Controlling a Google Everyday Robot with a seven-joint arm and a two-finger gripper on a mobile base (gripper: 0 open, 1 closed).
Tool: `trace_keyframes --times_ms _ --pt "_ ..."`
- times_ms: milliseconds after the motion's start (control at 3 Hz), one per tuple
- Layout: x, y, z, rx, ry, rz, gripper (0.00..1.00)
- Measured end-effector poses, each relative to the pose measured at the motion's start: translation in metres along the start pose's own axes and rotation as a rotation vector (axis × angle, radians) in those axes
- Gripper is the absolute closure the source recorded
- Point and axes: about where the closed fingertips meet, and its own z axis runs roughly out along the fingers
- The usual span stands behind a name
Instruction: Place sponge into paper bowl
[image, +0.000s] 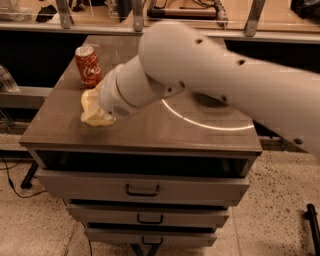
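My gripper (96, 109) is at the end of the big white arm, low over the left part of the brown table top (150, 131), just in front of the red soda can. A pale yellow mass shows at its tip, held above the table. I cannot tell how much of it is the sponge and how much is the gripper itself. The paper bowl is hidden behind the arm.
A red soda can (88, 65) stands upright at the table's left rear, close to the gripper. A bright curved reflection (205, 121) lies on the table top. Several drawers (142, 189) sit below the front edge. A railing runs behind the table.
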Motion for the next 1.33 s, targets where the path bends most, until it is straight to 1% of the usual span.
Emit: trace_keyframes --times_ms 333,667,1000,1333 --pt "-0.049 -0.039 -0.063 0.149 -0.034 -0.101 1.0" --pt "-0.049 -0.039 -0.063 0.149 -0.034 -0.101 1.0" --pt "-0.038 -0.063 -0.077 0.212 -0.042 -0.133 1.0" --pt "-0.021 -0.102 -0.095 0.269 -0.062 -0.179 1.0"
